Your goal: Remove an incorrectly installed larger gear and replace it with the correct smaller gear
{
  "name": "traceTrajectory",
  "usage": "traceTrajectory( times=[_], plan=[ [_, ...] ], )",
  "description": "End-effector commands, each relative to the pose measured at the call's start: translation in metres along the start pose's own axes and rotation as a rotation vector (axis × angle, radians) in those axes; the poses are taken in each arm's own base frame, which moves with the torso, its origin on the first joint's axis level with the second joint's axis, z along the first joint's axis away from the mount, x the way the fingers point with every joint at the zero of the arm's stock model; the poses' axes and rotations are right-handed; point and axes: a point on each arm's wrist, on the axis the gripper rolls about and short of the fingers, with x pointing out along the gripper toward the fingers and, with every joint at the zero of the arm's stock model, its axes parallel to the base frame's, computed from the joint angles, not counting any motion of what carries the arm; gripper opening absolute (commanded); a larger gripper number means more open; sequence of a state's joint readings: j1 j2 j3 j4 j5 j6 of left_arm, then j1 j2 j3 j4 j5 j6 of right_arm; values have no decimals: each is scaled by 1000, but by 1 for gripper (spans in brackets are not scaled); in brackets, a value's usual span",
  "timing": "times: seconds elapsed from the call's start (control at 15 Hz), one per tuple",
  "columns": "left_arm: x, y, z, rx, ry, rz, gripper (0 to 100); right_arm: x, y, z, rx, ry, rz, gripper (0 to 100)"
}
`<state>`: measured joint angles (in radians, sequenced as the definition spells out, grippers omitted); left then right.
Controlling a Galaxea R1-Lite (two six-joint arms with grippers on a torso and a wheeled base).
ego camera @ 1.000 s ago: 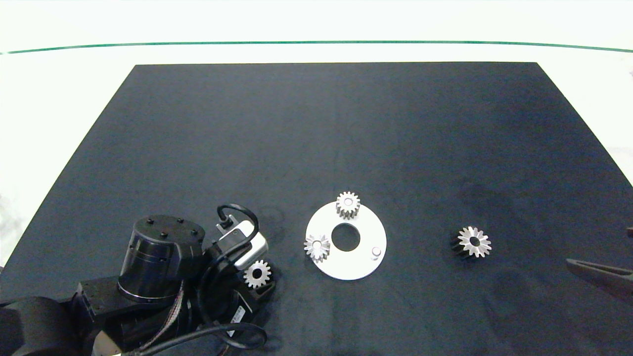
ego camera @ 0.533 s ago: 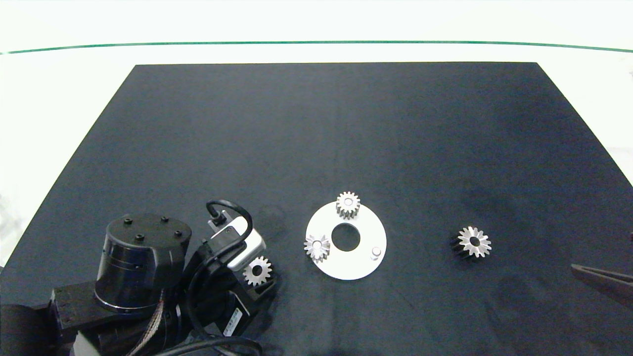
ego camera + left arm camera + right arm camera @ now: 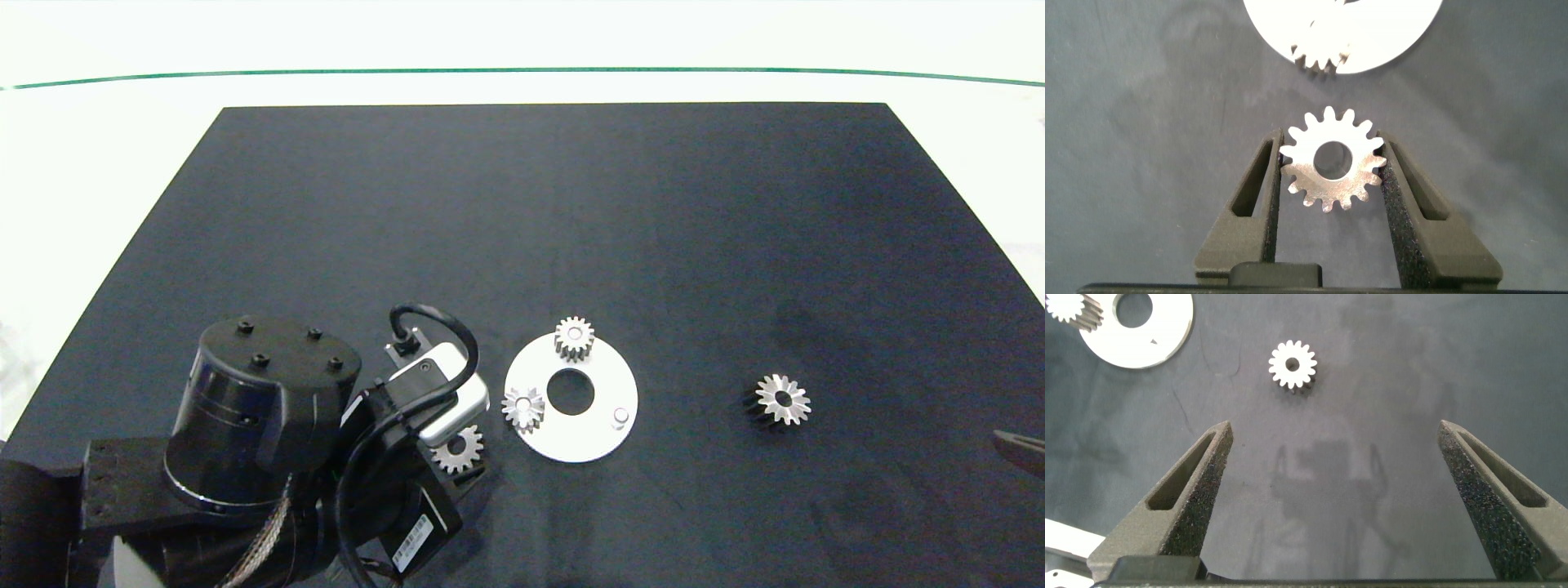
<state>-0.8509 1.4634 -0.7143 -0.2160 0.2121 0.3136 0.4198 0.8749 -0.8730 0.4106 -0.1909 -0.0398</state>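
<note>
Black mat surface (image 3: 571,204). Left end effector (image 3: 1333,175) grasps matte blunt-toothed smaller gear (image 3: 1333,170), near front edge. White ring plate's bare peg (image 3: 620,416) lies rightward, left arm nearer. Right end effector (image 3: 1343,490) released, idle at right edge.

Left arm reaching in low, right arm drawn back to the edge.

The left gripper (image 3: 1331,175) sits at the end of the bulky dark left arm (image 3: 261,425), which enters from the near left corner; its two grey fingers (image 3: 1256,200) are clamped on the matte silver blunt-toothed smaller gear (image 3: 1333,159). The right gripper (image 3: 1343,482) hangs with its grey fingers (image 3: 1188,494) spread wide, only a dark tip (image 3: 1020,445) showing from above.
</note>
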Motion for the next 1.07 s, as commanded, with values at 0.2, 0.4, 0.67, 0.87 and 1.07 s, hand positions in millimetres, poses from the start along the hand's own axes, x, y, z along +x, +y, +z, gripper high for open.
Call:
traceTrajectory(
  times=[0.2,0.4,0.67,0.87,1.07],
  plan=[
    [-10,-7,46,50,-12,2,22,-26,-5,-12,15,-51,-20,100],
    [1,-14,50,65,6,-2,22,-37,-7,-17,19,-70,-25,100],
    [20,-32,65,93,2,-38,22,-39,-8,-18,29,-74,-42,100],
    [33,-41,70,108,15,-37,22,-41,-9,-18,42,-81,-62,100],
    [42,-46,73,115,23,-42,22,-44,-9,-19,45,-91,-63,100]
  ],
)
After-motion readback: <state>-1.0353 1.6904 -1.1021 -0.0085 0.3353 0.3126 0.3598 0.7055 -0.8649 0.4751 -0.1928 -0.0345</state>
